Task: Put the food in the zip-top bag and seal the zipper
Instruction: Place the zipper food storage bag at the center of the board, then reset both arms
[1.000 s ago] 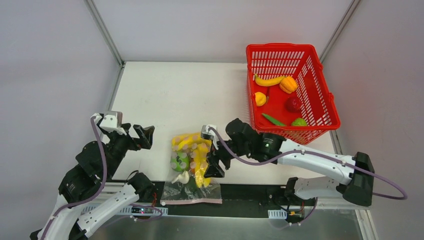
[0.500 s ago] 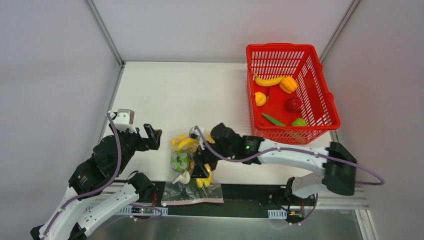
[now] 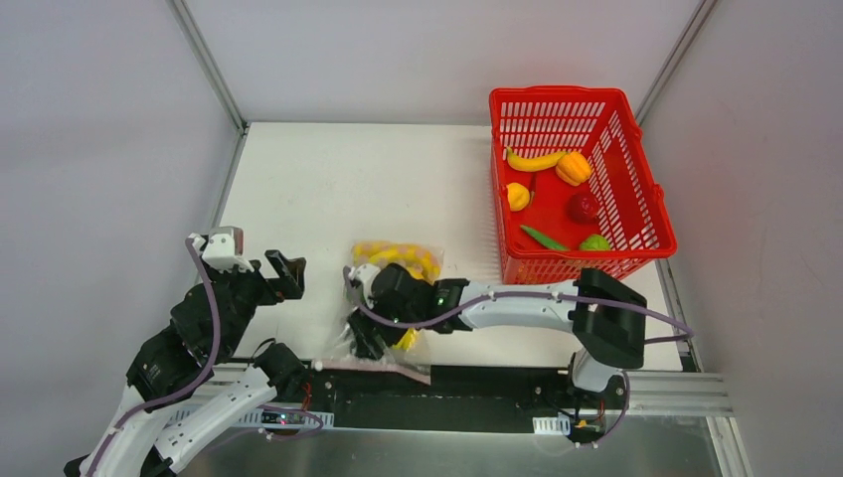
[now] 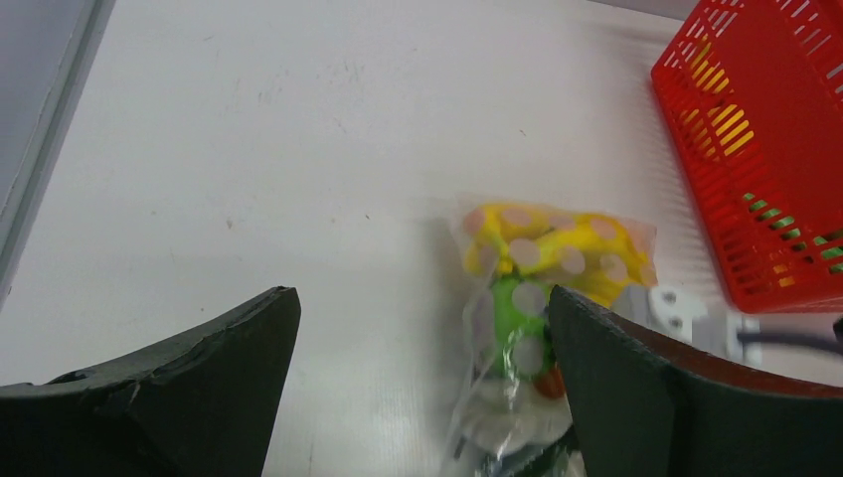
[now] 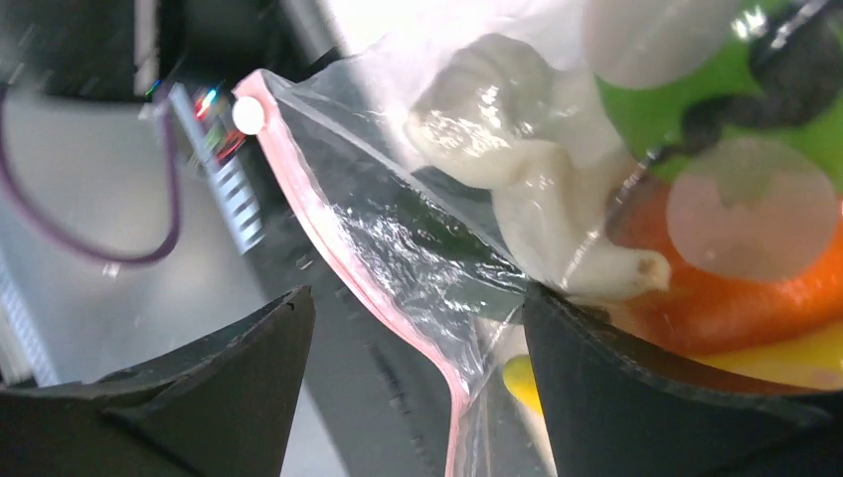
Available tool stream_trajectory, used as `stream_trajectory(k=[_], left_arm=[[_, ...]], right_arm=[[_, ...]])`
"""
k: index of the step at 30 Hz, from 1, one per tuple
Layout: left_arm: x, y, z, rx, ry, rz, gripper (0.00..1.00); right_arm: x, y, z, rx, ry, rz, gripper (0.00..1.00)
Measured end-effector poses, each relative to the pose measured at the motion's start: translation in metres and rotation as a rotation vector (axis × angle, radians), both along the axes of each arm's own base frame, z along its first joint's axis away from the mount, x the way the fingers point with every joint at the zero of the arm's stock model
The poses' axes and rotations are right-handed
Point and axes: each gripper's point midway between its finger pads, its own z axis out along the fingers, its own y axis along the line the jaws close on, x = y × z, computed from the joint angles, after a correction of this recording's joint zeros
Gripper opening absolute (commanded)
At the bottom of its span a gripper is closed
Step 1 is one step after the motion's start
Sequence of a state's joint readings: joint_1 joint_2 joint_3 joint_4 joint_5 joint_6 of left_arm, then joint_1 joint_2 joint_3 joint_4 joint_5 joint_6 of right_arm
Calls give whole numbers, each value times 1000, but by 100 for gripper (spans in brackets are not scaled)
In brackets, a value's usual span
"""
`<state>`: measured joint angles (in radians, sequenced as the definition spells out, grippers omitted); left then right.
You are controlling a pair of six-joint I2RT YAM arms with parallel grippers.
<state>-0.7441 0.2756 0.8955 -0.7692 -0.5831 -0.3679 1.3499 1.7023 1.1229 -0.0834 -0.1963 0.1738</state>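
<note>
The food-filled zip-top bag, lower centre of the top view, looks limp, light and slippery, so its stiffer pink zipper seems the surest hold; right gripper straddles it, jaws apart, while left gripper gapes empty.

R gripper swung left over bag, which slid farther away.

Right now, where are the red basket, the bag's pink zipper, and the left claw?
red lattice basket (image 3: 552, 109): top view, its far wall.
zipper (image 5: 333, 238): right wrist view, middle of the pink strip.
left claw (image 4: 422, 298): left wrist view, midway between its open fingertips.
</note>
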Motion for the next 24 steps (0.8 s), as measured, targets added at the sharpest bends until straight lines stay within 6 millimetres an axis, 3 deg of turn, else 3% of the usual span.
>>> stream_trajectory(k=[4,8,11,14,17,19,21,24], left_arm=[[3,-1,-2,16,15,6,99],[10,-8,-7,46,46,7,99],[19,-13,-9,70,65,20,99],[32,-23,-17,118,110,27,99],[45,-31,-28,160,172,33,99],[53,-33,-33,162,214,35,99],[60,-33,-33,142,240,40,99],[70,-25,-28,84,272,71,99]], right_arm=[[53,-8,3,13,24,-106,80],[72,-22,30,66,59,-79,85],[75,-35,81,145,-41,-75,93],[100,-57,155,283,-232,-173,97],[153,-103,230,399,-424,-411,98],[189,-145,264,431,-517,-599,99],[219,-186,280,422,-575,-771,100],[243,-230,277,362,-584,-938,100]])
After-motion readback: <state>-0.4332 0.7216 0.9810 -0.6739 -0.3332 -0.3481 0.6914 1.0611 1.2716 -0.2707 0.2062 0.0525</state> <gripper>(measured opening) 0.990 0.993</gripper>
